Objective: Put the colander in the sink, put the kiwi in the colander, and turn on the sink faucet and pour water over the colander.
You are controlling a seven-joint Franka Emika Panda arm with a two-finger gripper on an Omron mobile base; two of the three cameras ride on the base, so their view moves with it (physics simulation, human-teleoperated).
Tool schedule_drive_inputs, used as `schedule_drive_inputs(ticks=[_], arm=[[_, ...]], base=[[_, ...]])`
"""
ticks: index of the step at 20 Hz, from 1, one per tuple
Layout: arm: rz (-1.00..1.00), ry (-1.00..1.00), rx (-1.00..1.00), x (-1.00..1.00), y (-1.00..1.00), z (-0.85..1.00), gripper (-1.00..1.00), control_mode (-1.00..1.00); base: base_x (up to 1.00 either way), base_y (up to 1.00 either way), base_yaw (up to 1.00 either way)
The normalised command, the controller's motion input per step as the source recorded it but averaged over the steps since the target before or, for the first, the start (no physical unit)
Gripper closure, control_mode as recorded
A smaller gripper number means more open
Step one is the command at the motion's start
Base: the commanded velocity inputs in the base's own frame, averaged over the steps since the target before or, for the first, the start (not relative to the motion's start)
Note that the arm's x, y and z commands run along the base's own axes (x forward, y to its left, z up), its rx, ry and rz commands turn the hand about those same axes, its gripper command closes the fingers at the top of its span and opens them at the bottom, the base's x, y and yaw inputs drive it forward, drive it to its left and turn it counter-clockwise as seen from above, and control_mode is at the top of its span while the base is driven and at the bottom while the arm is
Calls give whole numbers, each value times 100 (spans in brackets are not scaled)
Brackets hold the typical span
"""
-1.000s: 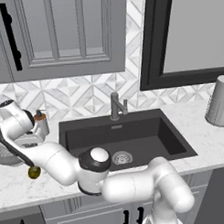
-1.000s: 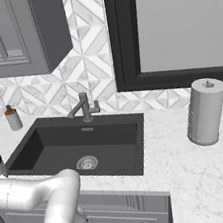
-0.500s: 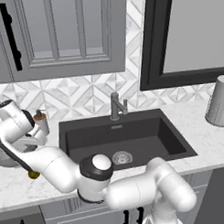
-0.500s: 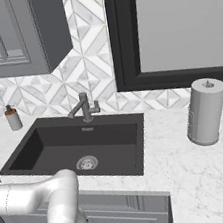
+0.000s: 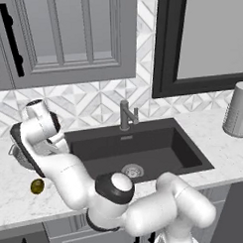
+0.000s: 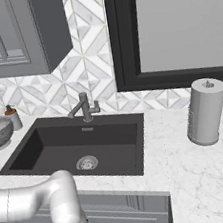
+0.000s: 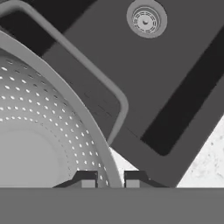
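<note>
1. Gripper (image 7: 110, 180) is closed narrow on colander (image 7: 39, 131) rim, wall pinched btwn fingertips.
2. Colander is held beside sink (image 7: 144, 87), sink just beyond hand.
3. Judged stiff, light metal, slick; rim grip is favoured.

No legible text, labels, brand marks, numbers or signs on any surface. Nothing printed on the soap dispenser (image 6: 14, 117) at left, the paper towel roll (image 6: 205, 111) at right, or the cabinet doors (image 5: 66, 38) at upper left.
</note>
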Motion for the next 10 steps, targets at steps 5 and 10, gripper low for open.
schedule_drive_inputs(ticks=[5, 10], arm=[[-40, 0, 1, -6, -83, 0, 100, -100], [-50, 0, 0, -11, -73, 0, 100, -100]], base=[[0, 0, 0], [0, 0, 0]])
